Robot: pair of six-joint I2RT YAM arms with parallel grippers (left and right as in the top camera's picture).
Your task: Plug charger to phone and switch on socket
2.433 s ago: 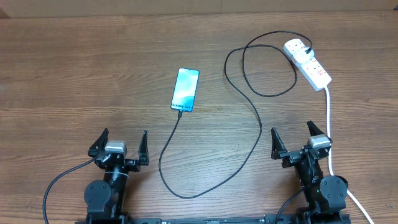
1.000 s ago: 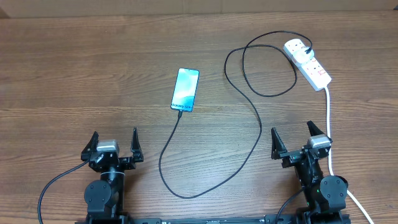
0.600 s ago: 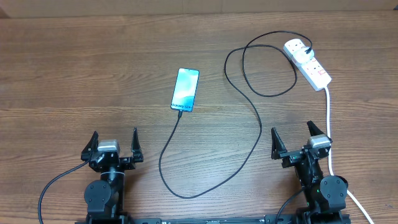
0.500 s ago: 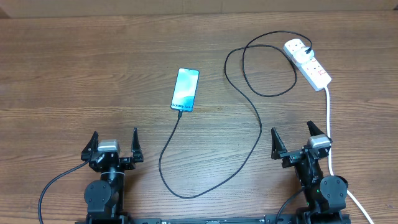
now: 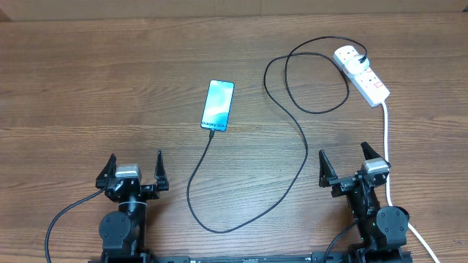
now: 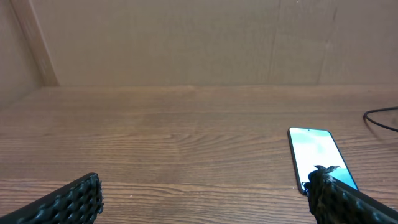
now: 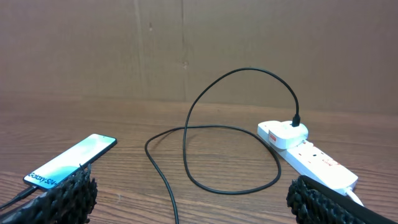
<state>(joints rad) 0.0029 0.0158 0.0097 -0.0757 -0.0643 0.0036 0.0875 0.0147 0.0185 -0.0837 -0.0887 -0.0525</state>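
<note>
Your left pincer (image 5: 135,158) and right pincer (image 5: 343,152) both stand wide and empty, nearside of the slim teal-screened phone (image 5: 219,105). The thin black charger cable (image 5: 306,152) reaches the phone's bottom edge; the white power strip (image 5: 362,74) lies well right of the phone.

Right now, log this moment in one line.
left gripper open, empty | right gripper open, empty | charger cable meets phone bottom edge | adapter in power strip

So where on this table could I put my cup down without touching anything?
The whole stretch left of the phone is bare wood, as is the far edge beyond it. It's crowded on the right, where the charger loops up to the socket.
</note>
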